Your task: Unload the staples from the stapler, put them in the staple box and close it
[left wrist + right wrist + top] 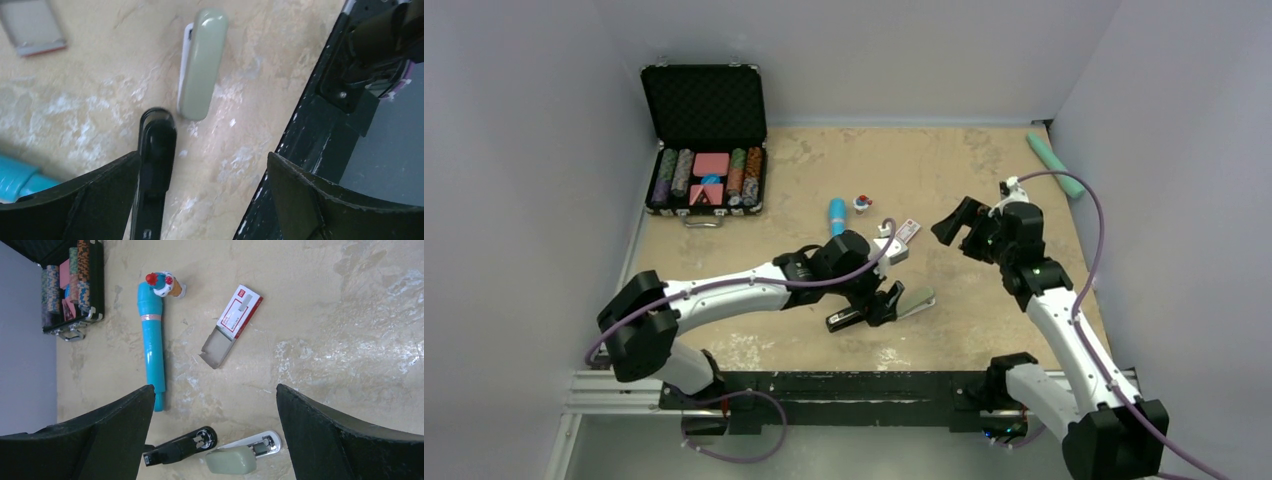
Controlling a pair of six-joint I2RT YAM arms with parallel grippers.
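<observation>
There are two staplers: one glossy black stapler (180,450) and one pale grey-green stapler with a white base (232,461). There is also one open red-and-white cardboard box (235,322), one long turquoise plastic tube (152,340), one small red-and-white toy figure (165,284), one black hinged chip case (704,140) and one mint-green bar (1056,163).
</observation>
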